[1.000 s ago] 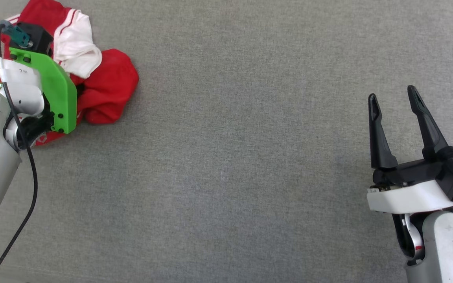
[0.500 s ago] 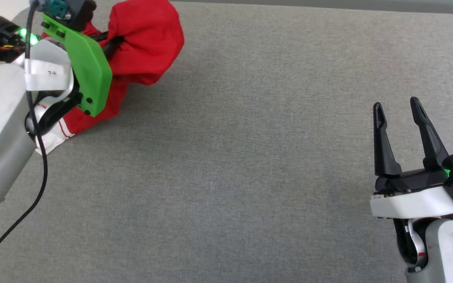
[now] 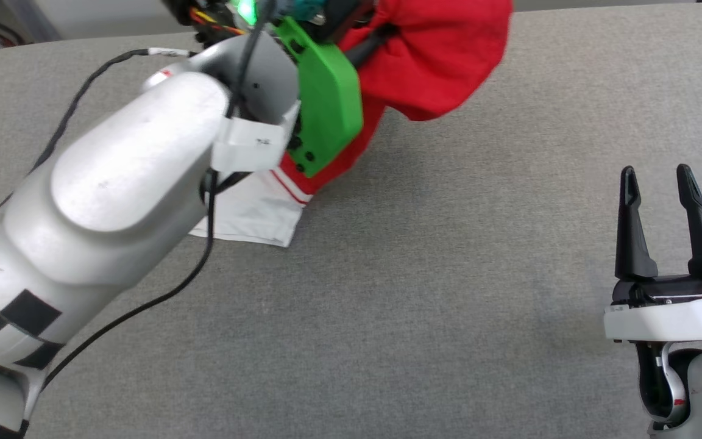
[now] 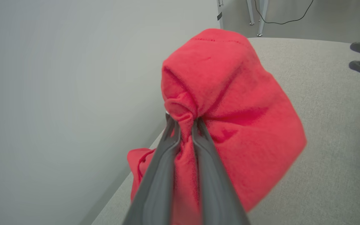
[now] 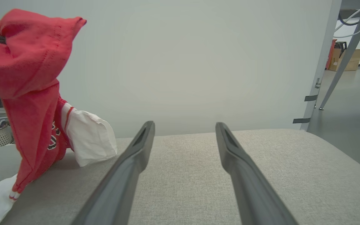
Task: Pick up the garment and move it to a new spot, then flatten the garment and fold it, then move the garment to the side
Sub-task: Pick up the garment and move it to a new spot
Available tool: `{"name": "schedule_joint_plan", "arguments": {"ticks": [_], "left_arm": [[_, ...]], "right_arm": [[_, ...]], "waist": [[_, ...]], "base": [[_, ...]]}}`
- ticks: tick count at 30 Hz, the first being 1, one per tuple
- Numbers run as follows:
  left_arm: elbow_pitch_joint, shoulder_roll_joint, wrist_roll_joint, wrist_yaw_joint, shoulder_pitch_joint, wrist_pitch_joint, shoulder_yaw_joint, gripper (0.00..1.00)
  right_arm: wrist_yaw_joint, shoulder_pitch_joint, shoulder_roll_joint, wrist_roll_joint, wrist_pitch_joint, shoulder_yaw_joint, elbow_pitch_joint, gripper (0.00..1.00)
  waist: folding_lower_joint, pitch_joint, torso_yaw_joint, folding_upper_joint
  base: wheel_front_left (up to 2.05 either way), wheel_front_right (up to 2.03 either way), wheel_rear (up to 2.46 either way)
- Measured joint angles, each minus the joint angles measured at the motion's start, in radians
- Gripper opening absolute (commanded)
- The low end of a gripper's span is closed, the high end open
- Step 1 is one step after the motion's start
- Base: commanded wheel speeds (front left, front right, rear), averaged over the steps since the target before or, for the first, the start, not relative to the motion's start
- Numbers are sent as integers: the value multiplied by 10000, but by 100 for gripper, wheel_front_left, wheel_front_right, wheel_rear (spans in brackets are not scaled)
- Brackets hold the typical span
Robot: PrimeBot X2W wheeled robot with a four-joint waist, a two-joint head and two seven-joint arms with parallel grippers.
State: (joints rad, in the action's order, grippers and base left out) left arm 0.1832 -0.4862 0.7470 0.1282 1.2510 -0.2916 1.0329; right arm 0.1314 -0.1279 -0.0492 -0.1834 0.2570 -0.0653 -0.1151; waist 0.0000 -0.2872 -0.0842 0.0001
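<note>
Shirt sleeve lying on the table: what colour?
The sleeve is white with red stripes; head view shows it best.

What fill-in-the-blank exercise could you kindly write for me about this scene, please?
1. The left gripper is shut on the garment, whose body is coloured ____.
2. The right gripper is ____ and holds nothing.
3. The sleeve lying on the grey surface is coloured ____.
Missing words: red; open; white.

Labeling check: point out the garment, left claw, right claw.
garment [image 3: 442, 61], head view, red bunched body.
left claw [image 4: 184, 122], left wrist view, midway between fingertips.
right claw [image 3: 655, 172], head view, midway between fingertips.
</note>
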Motion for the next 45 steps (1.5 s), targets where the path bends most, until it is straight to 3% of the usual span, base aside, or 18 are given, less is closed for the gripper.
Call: {"name": "schedule_joint_plan", "arguments": {"ticks": [10,19,25,34,35,36,41,45], "left_arm": [[-226,1603,-176,0,378,882,1626,0],[1166,2619,-376,0,-2240,702,2460,0],[1388,2955,-1287,0,-4395,-334,2489,0],[1022,3097,-1662,-4,-5268,-882,2382,0],[1087,3099,-1655,-4,-5265,-660,2393,23],[1221,3101,-1657,-4,-5230,-290,2429,100],[2153,3223,-1544,2,-4687,1758,2435,100],[2548,3388,-1534,-134,-4299,3382,1697,100]], "right_arm": [[0,27,-2,-163,0,-552,-29,100],[0,17,-2,-163,0,-663,-56,100],[0,-36,0,-148,0,-593,-54,100],[0,-79,0,-130,0,-558,-31,100],[0,-79,0,-128,0,-562,-17,100],[0,-78,0,-123,0,-570,-2,100],[0,-33,0,-44,0,-598,50,100],[0,153,-2,-35,0,-608,77,100]], "waist": [[0,-133,-667,0],[0,-439,-648,0],[0,-567,-620,0],[0,-535,-521,0],[0,-502,-499,0],[0,-457,-476,0],[0,-155,-348,0],[0,175,-205,0]], "base": [[0,0,0],[0,0,0],[0,0,0],[0,0,0],[0,0,0],[0,0,0],[0,0,0],[0,0,0]]}}
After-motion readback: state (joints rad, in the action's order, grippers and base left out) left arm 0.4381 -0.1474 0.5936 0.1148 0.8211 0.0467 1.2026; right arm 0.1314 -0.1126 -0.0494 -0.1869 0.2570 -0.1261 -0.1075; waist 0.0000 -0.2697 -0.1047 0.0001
